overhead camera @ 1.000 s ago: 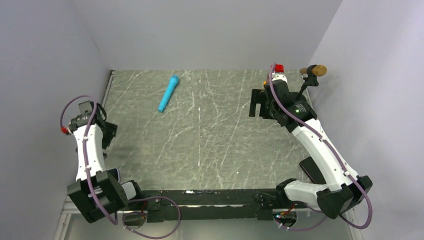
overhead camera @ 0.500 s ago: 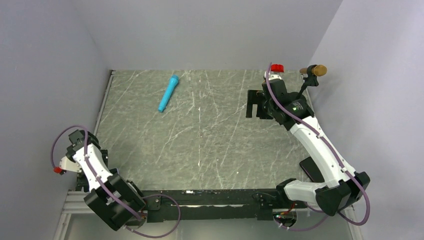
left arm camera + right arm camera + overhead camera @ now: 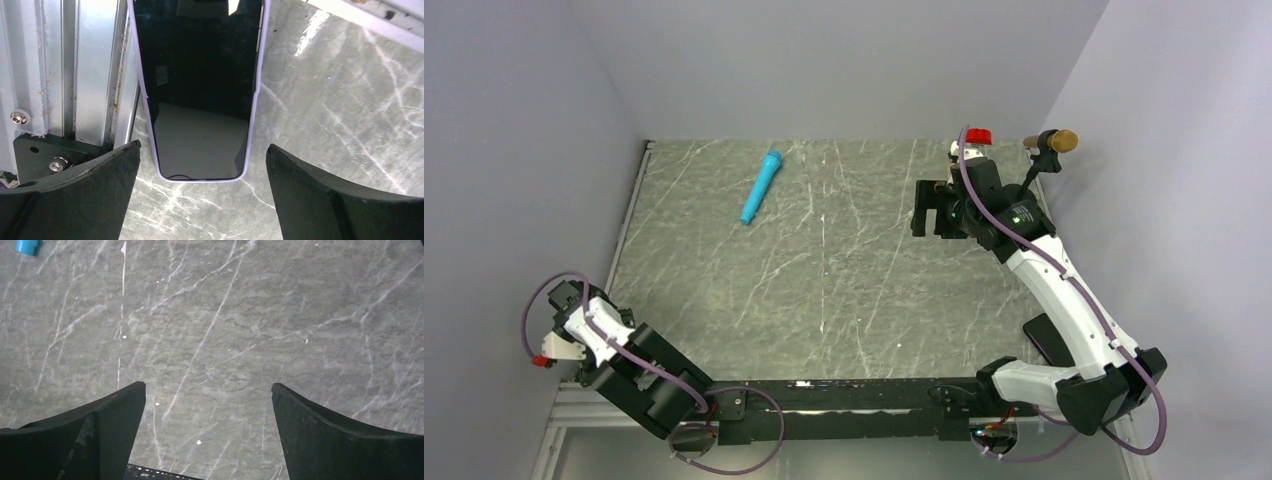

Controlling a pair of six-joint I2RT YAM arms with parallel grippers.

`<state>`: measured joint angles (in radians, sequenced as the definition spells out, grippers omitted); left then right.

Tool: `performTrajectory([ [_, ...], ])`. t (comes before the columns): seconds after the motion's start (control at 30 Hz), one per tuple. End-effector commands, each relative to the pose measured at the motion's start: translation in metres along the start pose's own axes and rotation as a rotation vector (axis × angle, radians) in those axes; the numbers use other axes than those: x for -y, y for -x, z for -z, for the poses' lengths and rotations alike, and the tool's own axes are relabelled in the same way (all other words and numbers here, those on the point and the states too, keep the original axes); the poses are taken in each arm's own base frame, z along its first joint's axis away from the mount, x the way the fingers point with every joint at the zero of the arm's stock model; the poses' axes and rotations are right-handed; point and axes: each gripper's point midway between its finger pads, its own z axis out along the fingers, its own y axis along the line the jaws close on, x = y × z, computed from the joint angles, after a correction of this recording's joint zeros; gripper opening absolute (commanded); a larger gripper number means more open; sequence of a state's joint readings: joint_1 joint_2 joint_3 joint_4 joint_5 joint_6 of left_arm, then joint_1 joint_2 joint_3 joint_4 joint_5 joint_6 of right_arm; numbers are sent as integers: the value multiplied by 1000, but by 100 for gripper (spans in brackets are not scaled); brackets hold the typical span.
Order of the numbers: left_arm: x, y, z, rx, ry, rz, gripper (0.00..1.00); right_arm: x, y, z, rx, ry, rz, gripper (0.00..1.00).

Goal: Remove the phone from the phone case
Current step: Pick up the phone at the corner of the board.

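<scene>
**Lilac-rimmed case [image 3: 150, 131] straight ahead of the left jaws**

The phone [image 3: 200, 75] sits in it screen-up, at the table's [image 3: 340, 100] near left edge, just beside the rail [image 3: 95, 65]. Its long axis runs straight away from the left gripper [image 3: 202, 146], whose spread jaws flank its near end. The right gripper [image 3: 208, 385], jaws also spread, hovers well apart over the far right. One cased phone, one blue tube [image 3: 761, 187], one black slab [image 3: 1046, 340].

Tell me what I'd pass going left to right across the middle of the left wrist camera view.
Aluminium rail → phone sitting in its phone case → marble tabletop.
</scene>
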<state>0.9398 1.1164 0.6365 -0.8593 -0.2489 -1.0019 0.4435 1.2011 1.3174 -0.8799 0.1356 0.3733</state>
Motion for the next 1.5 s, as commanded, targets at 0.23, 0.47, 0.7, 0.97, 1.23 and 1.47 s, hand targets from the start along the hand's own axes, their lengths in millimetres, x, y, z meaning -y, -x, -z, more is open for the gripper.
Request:
performTrajectory([
  [0.23,-1,-1,-14,-25,24,23,99,-20,18,8,72,104,-13,100],
  [0.47,1,-7,-26,-85,45,18,99,-16,17,3,63,73,-30,100],
  [0.7,11,-14,-35,-87,-71,16,79,5,20,-1,98,-61,-129,100],
  [0.97,21,-15,-29,-80,-162,-39,28,-3,10,4,34,-4,-55,100],
  [1.23,58,-32,0,-81,-337,-196,0,-9,-3,-2,33,64,-16,100],
  [1.47,109,-94,72,-136,-637,-484,0,-41,-27,-22,-23,246,-46,100],
])
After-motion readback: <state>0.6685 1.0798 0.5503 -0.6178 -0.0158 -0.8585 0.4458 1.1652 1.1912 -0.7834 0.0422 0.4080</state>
